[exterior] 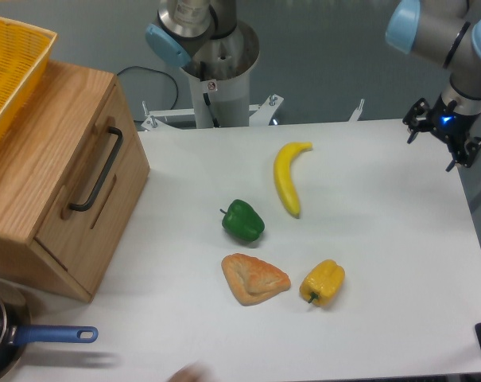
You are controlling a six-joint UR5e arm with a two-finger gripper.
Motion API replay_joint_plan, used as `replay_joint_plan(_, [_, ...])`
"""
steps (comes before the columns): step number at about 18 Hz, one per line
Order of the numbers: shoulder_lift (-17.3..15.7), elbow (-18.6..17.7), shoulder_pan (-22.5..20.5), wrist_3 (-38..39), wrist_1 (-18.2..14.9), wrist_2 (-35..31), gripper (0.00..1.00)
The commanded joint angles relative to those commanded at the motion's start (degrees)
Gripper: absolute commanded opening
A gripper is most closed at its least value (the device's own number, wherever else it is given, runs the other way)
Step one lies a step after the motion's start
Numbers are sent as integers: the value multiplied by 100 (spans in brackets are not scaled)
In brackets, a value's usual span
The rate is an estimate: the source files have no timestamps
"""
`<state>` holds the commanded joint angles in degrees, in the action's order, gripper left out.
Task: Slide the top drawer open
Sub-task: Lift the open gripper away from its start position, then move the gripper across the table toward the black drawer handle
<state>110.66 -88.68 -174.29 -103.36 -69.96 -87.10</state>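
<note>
The top drawer is the light-oak front panel of the wooden cabinet at the table's left, and it sits flush with the cabinet, shut. Its long black bar handle runs slantwise down the panel, with a wooden strip just below it. My gripper hangs at the far right edge of the table, a long way from the drawer. Its black fingers are spread, open, with nothing between them.
A yellow plastic basket rests on the cabinet top. Mid-table lie a banana, a green pepper, a pastry and a yellow pepper. A pan with a blue handle sits at the front left. The arm's base stands behind.
</note>
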Motion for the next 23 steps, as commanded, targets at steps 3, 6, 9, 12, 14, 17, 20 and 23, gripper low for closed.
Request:
replay_joint_plan(3, [-9, -35, 26, 9, 9, 36, 100])
replay_joint_plan(6, [-96, -114, 97, 0, 18, 71, 100])
replay_joint_plan(9, [-106, -176, 228, 18, 61, 141, 100])
replay_joint_plan(12, [-114, -228, 194, 166, 27, 499, 100])
replay_joint_plan(14, [-184, -368, 167, 744, 26, 843, 100])
replay_joint_plan(17, [-456, -465, 281, 1501, -78, 853, 100])
replay_joint_plan(20, [-825, -527, 517, 1757, -429, 853, 100])
replay_joint_plan(23, [-1203, -527, 878, 2467, -861, 853, 100])
